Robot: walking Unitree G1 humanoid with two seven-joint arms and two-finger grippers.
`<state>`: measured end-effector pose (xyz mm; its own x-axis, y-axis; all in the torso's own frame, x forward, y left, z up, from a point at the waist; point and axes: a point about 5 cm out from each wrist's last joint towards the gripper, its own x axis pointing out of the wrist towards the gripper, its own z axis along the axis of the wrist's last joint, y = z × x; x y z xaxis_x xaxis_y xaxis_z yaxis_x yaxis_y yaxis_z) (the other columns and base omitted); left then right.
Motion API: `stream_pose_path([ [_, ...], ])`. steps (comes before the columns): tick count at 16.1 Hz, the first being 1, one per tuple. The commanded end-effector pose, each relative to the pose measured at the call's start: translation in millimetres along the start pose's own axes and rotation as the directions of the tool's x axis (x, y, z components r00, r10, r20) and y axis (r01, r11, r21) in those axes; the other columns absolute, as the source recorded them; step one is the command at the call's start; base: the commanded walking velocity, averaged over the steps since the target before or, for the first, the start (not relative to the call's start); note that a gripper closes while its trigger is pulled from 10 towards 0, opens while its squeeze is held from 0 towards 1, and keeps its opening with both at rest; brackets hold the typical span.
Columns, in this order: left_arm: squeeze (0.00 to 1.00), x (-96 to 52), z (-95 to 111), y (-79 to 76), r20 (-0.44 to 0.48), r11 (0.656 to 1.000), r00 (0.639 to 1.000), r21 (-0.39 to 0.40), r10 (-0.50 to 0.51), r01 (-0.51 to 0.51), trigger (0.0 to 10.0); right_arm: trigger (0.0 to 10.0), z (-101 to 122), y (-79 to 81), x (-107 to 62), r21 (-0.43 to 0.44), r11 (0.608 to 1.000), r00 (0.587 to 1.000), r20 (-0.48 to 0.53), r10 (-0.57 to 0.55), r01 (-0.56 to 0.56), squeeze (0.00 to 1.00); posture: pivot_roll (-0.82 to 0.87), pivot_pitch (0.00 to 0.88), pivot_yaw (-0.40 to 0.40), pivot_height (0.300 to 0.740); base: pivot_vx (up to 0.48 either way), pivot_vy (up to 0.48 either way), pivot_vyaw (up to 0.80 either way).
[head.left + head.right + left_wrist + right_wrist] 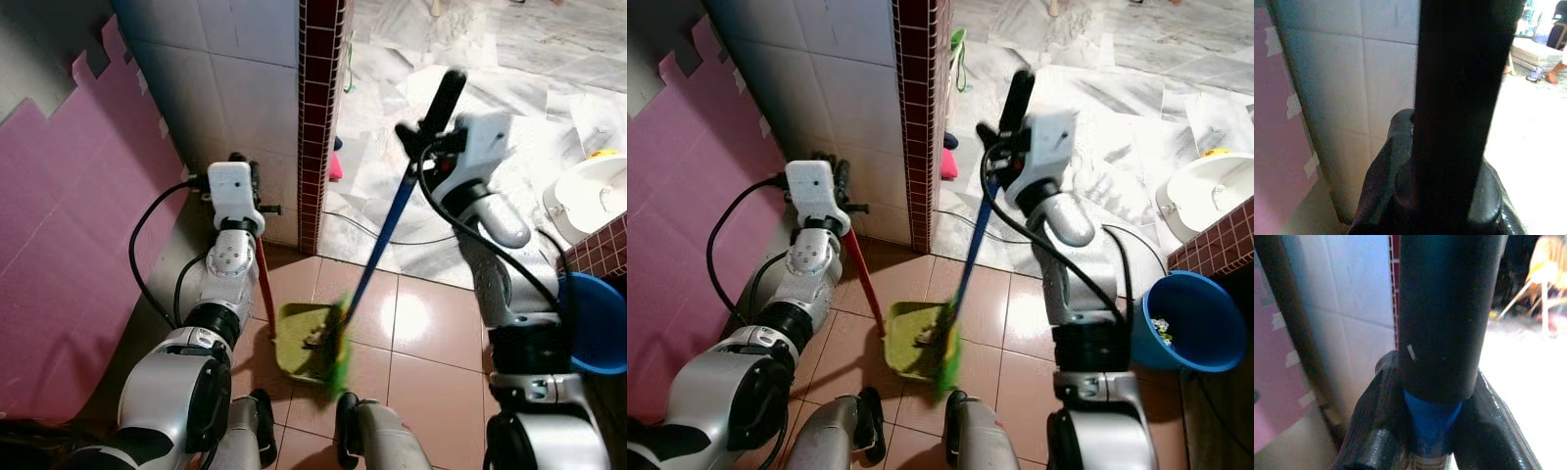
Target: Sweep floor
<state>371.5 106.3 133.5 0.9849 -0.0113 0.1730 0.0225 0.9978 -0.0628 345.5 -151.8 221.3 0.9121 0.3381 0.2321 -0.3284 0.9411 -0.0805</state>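
Overhead, right tool (419, 137) clamped on blue broom (377, 245), left tool (242, 164) gripping red-handled dustpan (306, 343).

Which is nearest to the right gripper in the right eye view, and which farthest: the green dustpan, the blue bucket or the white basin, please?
From the right gripper:
1. White basin, far right, on marble.
2. Green dustpan, below, at the broom's foot.
3. Blue bucket, lower right.
Basin and dustpan are close to call.
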Motion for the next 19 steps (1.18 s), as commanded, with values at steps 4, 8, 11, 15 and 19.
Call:
stream_pose_path([
  [4,0.0,12.1,15.0,5.0,0.023,0.996,1.0,-0.087,-0.019,0.021,10.0,10.0,11.8,-17.3,2.8,-0.249,0.964,0.995,0.069,-0.073,0.088,0.0,-0.19,0.069,-0.004,0.74,0.0,0.0,0.0],
  [8,0.0,14.7,20.9,13.5,0.05,0.994,0.999,-0.108,0.018,-0.012,10.0,10.0,8.5,-34.7,-1.0,-0.366,0.919,0.989,0.074,-0.128,0.147,0.0,-0.18,0.049,-0.007,0.74,0.0,0.0,0.0],
  [11,0.0,19.8,32.4,17.7,0.09,0.986,0.996,-0.168,0.013,0.002,10.0,10.0,-17.8,-37.0,-12.6,-0.378,0.912,0.986,0.024,-0.164,0.161,0.0,-0.15,0.025,-0.003,0.74,0.0,0.0,0.0],
  [15,0.0,25.3,49.4,24.5,0.143,0.984,0.989,-0.179,0.04,-0.014,10.0,10.0,-50.6,-19.3,-23.5,-0.308,0.935,0.979,-0.045,-0.2,0.177,0.0,-0.1,0.008,-0.005,0.74,0.0,0.0,0.0],
  [19,0.0,25.9,61.6,25.8,0.175,0.982,0.984,-0.19,0.019,0.015,10.0,10.0,-82.4,4.1,-33.2,-0.211,0.958,0.959,-0.164,-0.232,0.196,0.0,-0.08,0.015,-0.049,0.74,0.0,0.0,-0.18],
])
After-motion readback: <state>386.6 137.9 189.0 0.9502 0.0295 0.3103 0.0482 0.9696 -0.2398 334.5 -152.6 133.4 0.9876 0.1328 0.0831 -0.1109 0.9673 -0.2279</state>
